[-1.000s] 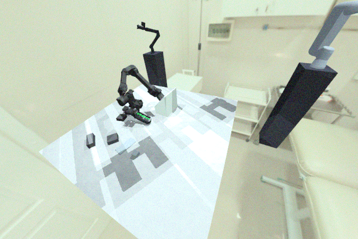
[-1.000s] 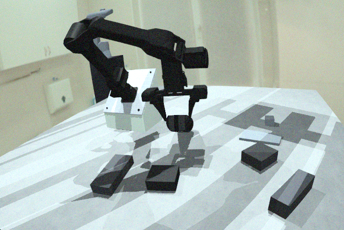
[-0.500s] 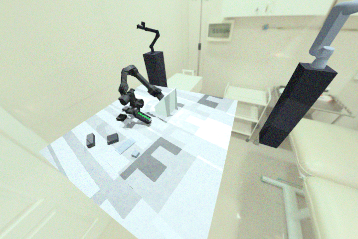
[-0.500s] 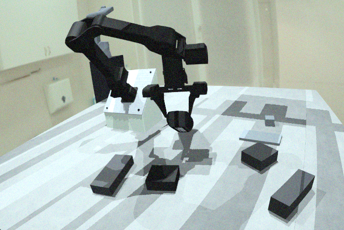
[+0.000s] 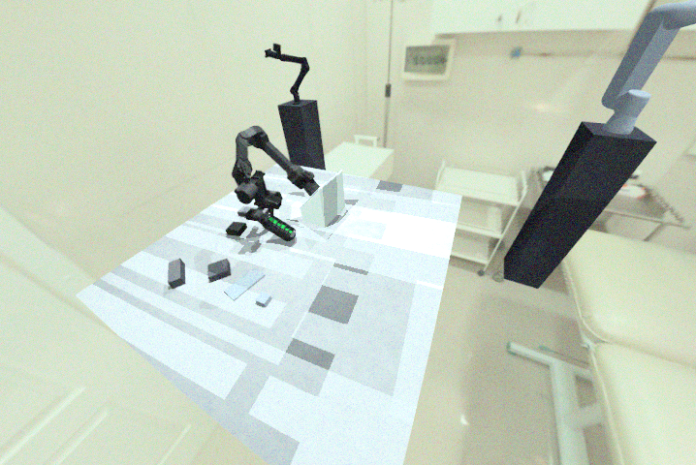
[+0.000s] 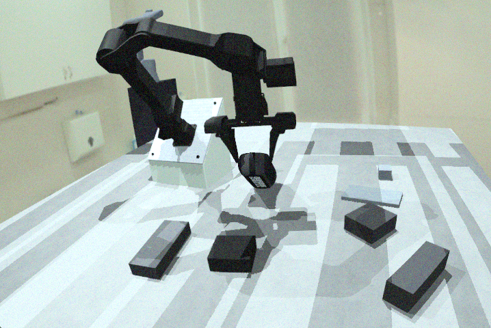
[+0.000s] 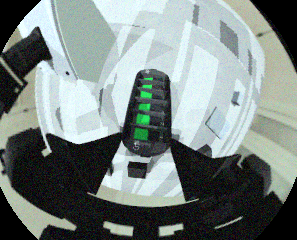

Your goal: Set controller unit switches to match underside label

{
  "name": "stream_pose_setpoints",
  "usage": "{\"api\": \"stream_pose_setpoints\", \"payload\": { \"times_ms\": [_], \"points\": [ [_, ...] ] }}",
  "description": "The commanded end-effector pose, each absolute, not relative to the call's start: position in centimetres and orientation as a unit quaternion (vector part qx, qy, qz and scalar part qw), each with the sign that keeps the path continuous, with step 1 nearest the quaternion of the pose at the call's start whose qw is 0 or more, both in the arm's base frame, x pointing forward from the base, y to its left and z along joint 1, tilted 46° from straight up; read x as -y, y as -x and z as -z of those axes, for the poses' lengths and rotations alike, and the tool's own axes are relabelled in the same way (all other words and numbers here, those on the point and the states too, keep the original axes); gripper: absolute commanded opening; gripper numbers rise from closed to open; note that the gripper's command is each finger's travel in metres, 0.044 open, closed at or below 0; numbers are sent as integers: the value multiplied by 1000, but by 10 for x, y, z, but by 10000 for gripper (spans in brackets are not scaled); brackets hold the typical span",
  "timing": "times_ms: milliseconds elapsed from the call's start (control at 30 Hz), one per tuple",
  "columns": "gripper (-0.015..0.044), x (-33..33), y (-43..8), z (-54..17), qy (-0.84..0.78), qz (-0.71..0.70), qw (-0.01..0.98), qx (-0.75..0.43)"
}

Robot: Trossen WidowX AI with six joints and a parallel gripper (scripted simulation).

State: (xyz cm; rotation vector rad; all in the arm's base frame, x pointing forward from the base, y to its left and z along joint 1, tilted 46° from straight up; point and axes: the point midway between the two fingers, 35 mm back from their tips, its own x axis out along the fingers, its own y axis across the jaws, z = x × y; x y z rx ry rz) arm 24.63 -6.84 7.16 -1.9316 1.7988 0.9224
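The dark grey controller unit (image 5: pixel 281 223) (image 6: pixel 256 164) (image 7: pixel 150 112) is held above the bench, tilted. Its switch side faces the wrist camera, where several green switch ends show along the left of the row. In the exterior view its underside partly shows, with a small pale label (image 6: pixel 258 181) bearing dark marks too small to read. My gripper (image 6: pixel 255 157) (image 7: pixel 147 139) is shut on the unit, one finger on each side, near the end closer to the palm in the wrist view. The exact setting of each switch is hard to tell.
The arm's base is on a pale sloped box (image 5: pixel 316 210) (image 6: pixel 176 173) beside the unit. Dark blocks (image 6: pixel 158 249) (image 6: pixel 232 253) lie nearer the exterior camera. Other dark blocks (image 6: pixel 370 223) (image 6: pixel 416 272), a light blue plate (image 6: pixel 372 195) and a small block (image 6: pixel 384 173) lie to the right there.
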Motion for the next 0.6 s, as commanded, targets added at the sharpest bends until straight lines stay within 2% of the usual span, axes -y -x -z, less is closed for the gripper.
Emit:
{"api": "stream_pose_setpoints", "payload": {
  "times_ms": [0,567],
  "points": [
    [336,63,-246,-69,681,-324,171,-634],
    [336,50,-243,-64,687,-313,160,-636]
  ]
}}
